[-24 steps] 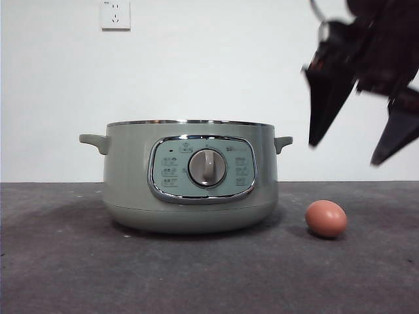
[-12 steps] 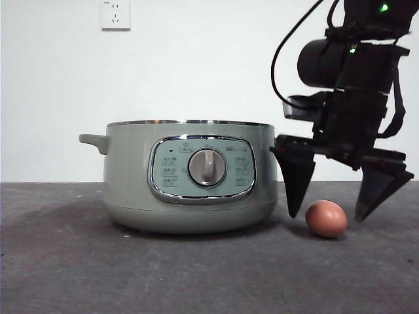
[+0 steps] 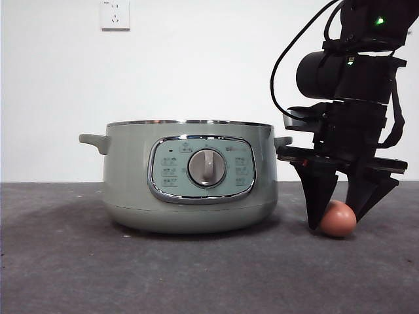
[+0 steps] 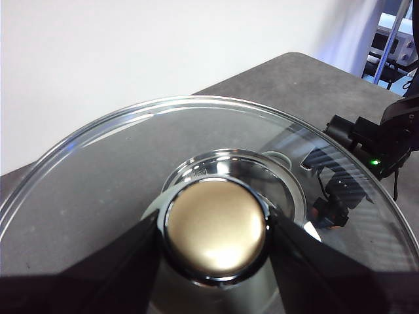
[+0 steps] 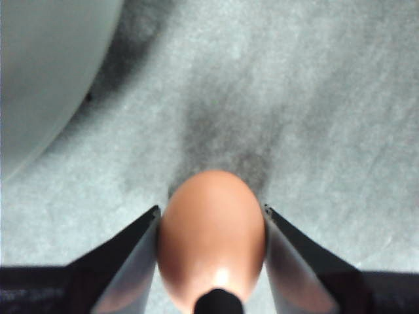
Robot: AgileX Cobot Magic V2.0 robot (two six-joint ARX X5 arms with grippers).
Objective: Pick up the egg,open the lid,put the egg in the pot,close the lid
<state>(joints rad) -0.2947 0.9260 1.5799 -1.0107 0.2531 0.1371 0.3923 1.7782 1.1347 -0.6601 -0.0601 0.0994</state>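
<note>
The reddish-brown egg lies on the grey table just right of the pale green pot. My right gripper has come down over it, with one jaw against each side of the egg. The right gripper touches the egg on both sides. The pot stands open, with no lid on it. My left gripper is shut on the knob of the glass lid and holds it high over the pot, whose rim shows through the glass. The left gripper is out of the front view.
A white wall with a socket stands close behind the pot. The pot's right handle is close to the right arm. The grey table runs in front of the pot.
My right gripper came down from the upper right, straddled the egg and closed on it. The egg shifted slightly to the right. The pot did not move.
</note>
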